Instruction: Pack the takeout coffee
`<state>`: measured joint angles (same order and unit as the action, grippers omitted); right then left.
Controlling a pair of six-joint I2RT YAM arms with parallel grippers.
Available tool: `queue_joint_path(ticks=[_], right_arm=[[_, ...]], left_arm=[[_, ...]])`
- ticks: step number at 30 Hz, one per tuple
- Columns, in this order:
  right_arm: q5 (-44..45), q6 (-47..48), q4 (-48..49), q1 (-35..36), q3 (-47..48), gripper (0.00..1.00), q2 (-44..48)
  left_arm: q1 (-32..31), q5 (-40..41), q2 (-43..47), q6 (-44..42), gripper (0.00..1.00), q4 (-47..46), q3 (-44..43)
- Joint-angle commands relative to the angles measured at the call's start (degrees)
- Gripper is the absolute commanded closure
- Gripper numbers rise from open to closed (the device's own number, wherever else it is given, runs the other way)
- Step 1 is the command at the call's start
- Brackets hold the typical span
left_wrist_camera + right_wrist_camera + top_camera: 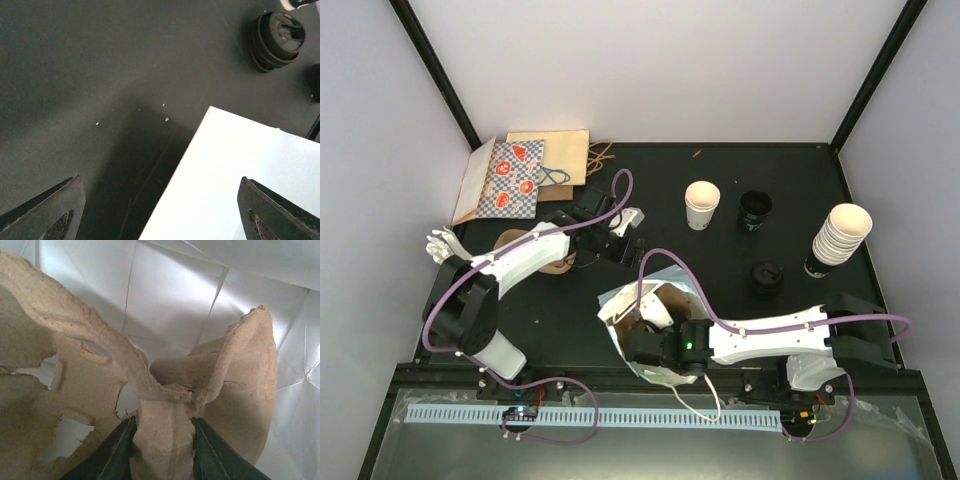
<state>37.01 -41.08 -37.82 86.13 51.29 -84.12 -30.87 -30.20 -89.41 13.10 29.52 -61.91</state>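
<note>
**Two arms out: right one clamped inside the bag, left one empty**

Right arm (pixel 770 340) lies low across the near edge of the table (pixel 720 300), reaching left, wrist dipped into the mouth of the pale bag (pixel 620 305). Right gripper (pixel 162 437) is pinched down on the centre rib of a brown cardboard carrier (pixel 240 390). Both fingers (pixel 116 452) press its sides and the bag's creased walls are all round it.

Left arm (pixel 520 262) stretches from its base up and to the right, wrist ending just beyond the bag's far side. Left gripper (pixel 160 182) is spread wide with nothing in it. Bare table and one corner of the bag show between the fingers, touching neither.

Coffee items are all out on the table, right of centre and well apart from the bag:
- short stack of cream paper cups (pixel 702 203), upright, top open
- stack of cups (pixel 840 235) near the right wall, upright
- small stack of black lids between that stack and the bag
- a second black piece (pixel 754 212) beside the short cup stack; lid or cup, can't tell

Labels: the second black piece has a white mark, too small to read. Back left lies a flat checked bag (pixel 515 178) with red round prints, overlapping a plain brown bag (pixel 555 155). No legible text on either.
</note>
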Motion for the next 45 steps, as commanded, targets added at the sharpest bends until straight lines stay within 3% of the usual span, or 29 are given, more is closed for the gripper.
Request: queue_joint_path(ticks=[1, 13, 45], right_arm=[[1.0, 0.6, 1.1, 0.2, -0.2, 0.69, 0.7], [-4.7, 6.6, 9.6, -6.5, -4.5, 0.67, 9.0], [-15.8, 9.8, 14.5, -15.3, -3.1, 0.68, -4.6]], left_arm=[[-0.1, -0.2, -3.0, -2.2, 0.14, 1.1, -2.1], [-0.1, -9.1, -6.5, 0.3, 0.19, -0.4, -2.2], [-1.8, -14.3, -8.5, 1.9, 0.24, -1.8, -1.1]])
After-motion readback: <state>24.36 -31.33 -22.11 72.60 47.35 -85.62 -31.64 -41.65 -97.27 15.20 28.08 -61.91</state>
